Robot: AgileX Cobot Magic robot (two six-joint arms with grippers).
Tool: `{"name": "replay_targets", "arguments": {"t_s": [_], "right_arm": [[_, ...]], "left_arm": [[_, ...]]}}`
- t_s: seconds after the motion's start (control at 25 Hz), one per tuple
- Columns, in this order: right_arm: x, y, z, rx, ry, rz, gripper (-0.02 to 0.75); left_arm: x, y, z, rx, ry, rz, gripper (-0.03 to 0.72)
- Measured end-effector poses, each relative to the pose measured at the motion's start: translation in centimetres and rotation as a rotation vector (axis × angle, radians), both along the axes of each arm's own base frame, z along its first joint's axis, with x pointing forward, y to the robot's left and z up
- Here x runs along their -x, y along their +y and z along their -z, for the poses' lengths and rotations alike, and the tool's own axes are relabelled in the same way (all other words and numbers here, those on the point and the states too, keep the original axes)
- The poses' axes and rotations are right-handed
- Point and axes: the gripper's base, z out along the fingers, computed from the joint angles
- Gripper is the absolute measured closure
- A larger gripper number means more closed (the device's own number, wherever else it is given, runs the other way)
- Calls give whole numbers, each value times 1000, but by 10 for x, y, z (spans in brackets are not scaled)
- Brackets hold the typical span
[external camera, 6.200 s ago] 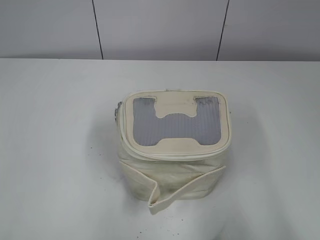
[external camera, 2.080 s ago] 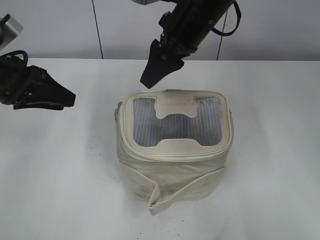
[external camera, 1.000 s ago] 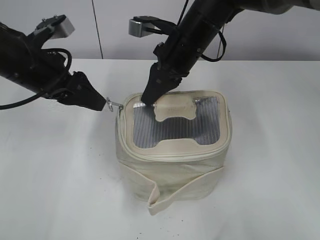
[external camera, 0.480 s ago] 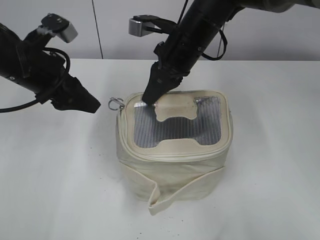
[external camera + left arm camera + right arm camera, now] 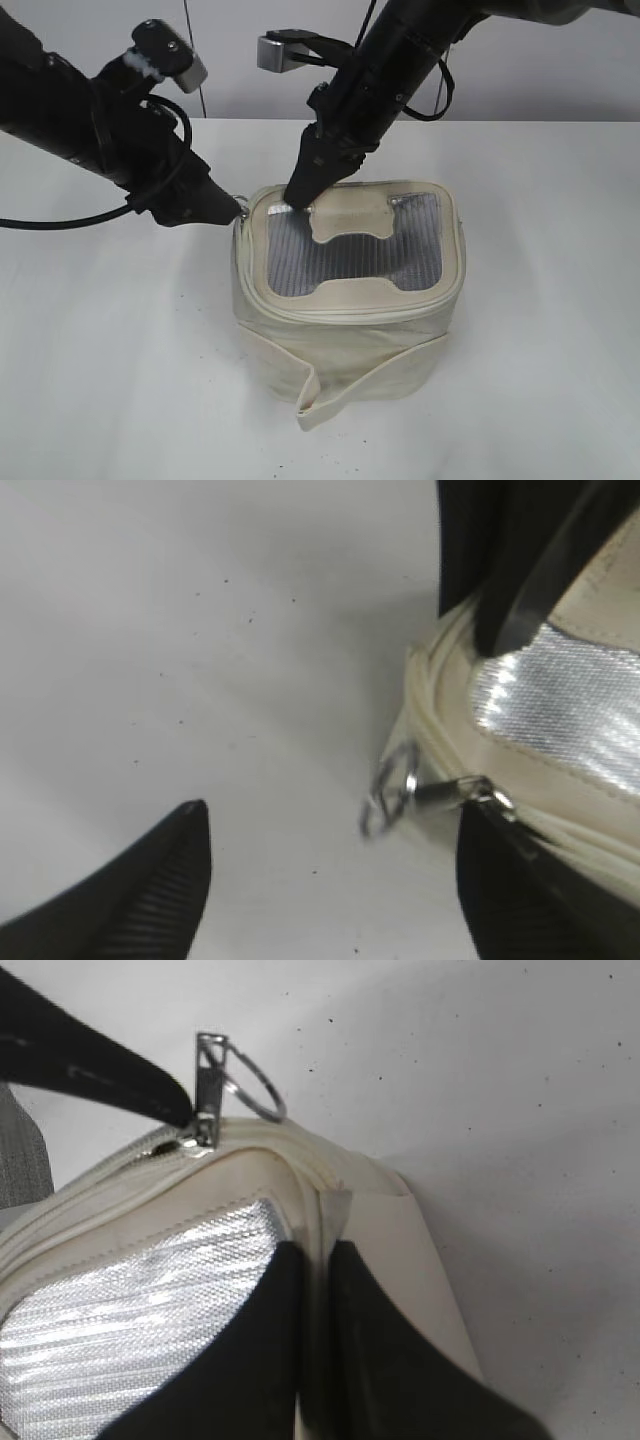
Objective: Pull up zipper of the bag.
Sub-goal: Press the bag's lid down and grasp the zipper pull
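Observation:
The cream bag stands mid-table with its grey mesh window facing up. The zipper track rings the top panel. A silver pull with an oval loop sticks out at the bag's back left corner and also shows in the right wrist view. My left gripper is open, and in the left wrist view the pull lies just ahead, between its fingers. My right gripper is shut on the top panel's edge seam near that corner.
The bag's strap end hangs loose at the front. The white table runs back to a grey panelled wall. The two arms come close together above the bag's back left corner.
My left gripper has moved right, back up to the pull at the bag's corner. My right gripper has come down and closed on the top edge. The bag has not moved.

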Motion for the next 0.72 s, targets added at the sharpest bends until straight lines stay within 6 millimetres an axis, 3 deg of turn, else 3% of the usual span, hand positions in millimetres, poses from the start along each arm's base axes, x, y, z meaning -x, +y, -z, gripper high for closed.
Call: {"name": "replay_targets", "arguments": {"t_s": [0.32, 0.72], "right_arm": [[0, 0, 0, 0, 1, -1, 687], [0, 0, 0, -2, 3, -1, 690]], "left_arm": [[-7, -2, 22, -72, 4, 18, 106], [-8, -3, 13, -48, -35, -5, 106]]}}
